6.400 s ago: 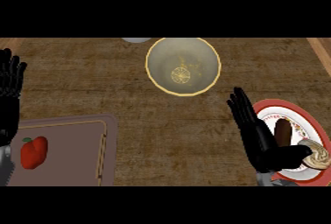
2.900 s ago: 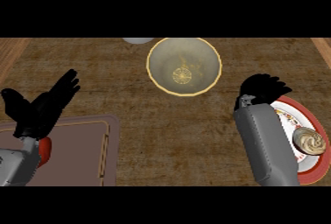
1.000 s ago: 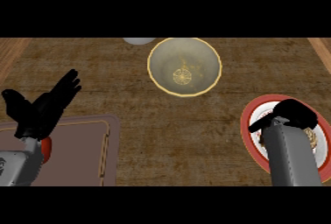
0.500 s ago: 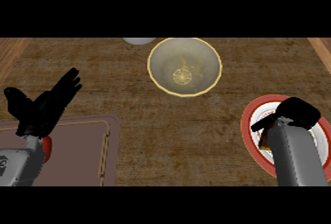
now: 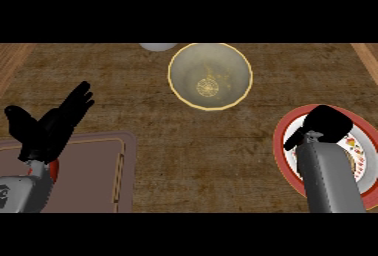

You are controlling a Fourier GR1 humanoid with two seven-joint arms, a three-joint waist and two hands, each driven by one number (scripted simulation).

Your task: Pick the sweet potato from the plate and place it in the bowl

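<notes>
The red-rimmed plate [image 5: 283, 136] lies at the right edge of the counter. My right hand [image 5: 326, 124] hangs low over its middle, seen from the back, and hand and forearm cover most of it. The sweet potato does not show; it is hidden under the hand or forearm. The yellow-rimmed bowl [image 5: 179, 92] stands at the upper middle with nothing in it, well to the upper left of that hand. My left hand [image 5: 49, 128] is raised at the left, open, fingers spread and pointing up-right.
A brown cutting board [image 5: 88, 172] lies at the lower left, partly under my left forearm, with a bit of something red [image 5: 34, 170] beside the wrist. A white round object [image 5: 157, 46] peeks in above the bowl. A wide stretch of wooden counter separates bowl and plate.
My right hand came from the plate's left edge over its middle and has crept slightly left in the last second. The left hand rose from the far-left edge earlier and now holds still.
</notes>
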